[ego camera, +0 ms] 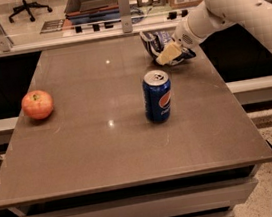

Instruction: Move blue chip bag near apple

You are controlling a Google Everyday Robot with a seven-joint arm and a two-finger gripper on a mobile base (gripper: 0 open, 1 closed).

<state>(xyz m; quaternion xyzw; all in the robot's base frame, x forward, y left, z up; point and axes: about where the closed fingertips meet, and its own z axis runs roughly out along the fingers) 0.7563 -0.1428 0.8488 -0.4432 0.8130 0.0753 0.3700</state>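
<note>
My gripper (pixel 170 54) rests against the blue chip bag (pixel 154 42); whether it grips, I cannot tell. The apple (pixel 37 104) lies well apart, across the table (pixel 107 155), beyond the Pepsi can (pixel 157 96).

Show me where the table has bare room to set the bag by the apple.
Bare table surrounds the apple: the stretch between it and the Pepsi can, the far left corner behind it, and the near half in front. The crowded spot is the far right, where the hand sits at the blue chip bag.
</note>
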